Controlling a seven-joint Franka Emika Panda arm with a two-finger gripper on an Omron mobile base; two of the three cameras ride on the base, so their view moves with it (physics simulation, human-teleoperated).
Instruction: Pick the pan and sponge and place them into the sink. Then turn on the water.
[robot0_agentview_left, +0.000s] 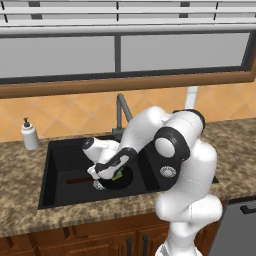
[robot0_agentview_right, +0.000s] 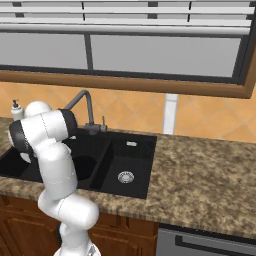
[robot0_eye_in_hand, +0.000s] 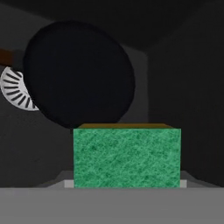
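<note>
2 basins in black sink (robot0_agentview_right: 131, 150), granite counter (robot0_agentview_right: 210, 170) around.

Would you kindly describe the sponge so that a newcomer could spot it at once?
Find the black sink set in the speckled counter under the window. In its larger basin, over the round black pan, the robot's gripper holds the sponge: a small bright green block, the one vivid colour there.

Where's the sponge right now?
The sponge is held in the gripper over the sink's larger basin, close before the hand camera, above the pan lying by the drain.
</note>
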